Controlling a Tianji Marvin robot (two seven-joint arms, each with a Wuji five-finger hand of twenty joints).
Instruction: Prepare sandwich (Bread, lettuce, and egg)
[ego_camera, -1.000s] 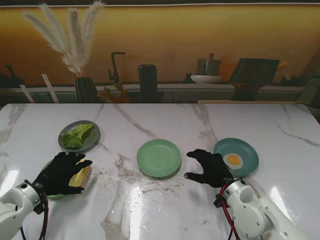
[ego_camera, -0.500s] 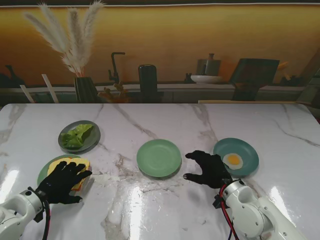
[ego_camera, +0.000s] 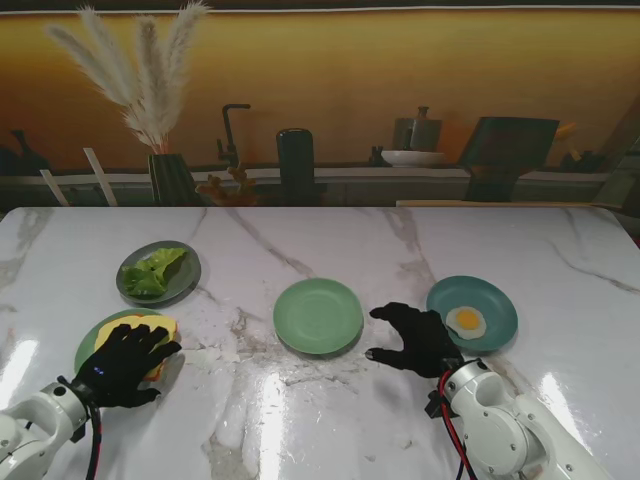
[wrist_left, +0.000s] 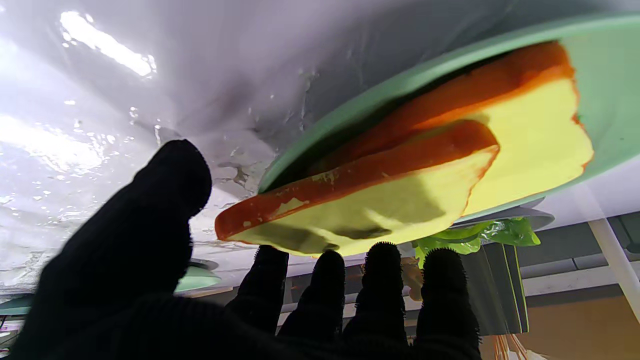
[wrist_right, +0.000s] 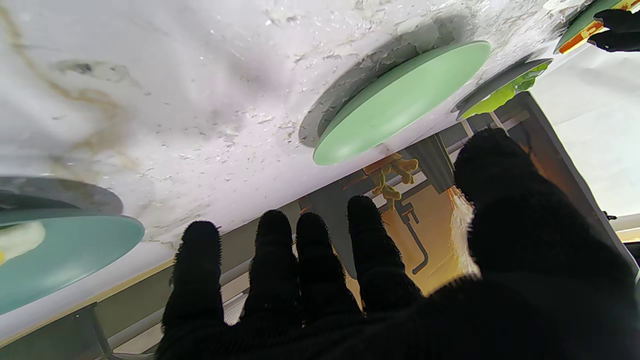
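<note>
- Looking down on a white marble table (ego_camera: 330, 240) carrying four plates, with the empty green centre plate (ego_camera: 318, 316) serving as landmark.
- Sitting well to the left of the centre plate and nearer to me: a light green plate (ego_camera: 92, 340) bearing two overlapping bread slices (wrist_left: 410, 200), yellow with orange-brown crust.
- Resting left of the centre plate and farther from me: a grey plate (ego_camera: 190, 282) holding lettuce (ego_camera: 155, 272).
- Lying just right of the centre plate: a teal plate (ego_camera: 497, 298) carrying the fried egg (ego_camera: 466, 321).
- Hovering over the bread plate's near edge: the left hand (ego_camera: 125, 362), black-gloved, fingers spread apart and holding nothing, fingertips (wrist_left: 381, 252) just beside the upper slice's edge; contact impossible to tell.
- Waiting between the centre plate and the teal plate: the right hand (ego_camera: 415, 338), fingers likewise apart, gripping nothing.
- Judging the step in hand: reaching for the first bread slice, with nothing yet on the centre plate.
- Calling next for closing thumb and fingers on the upper slice only, lifting clear of the lower one, then carrying rightward to the centre plate.
</note>
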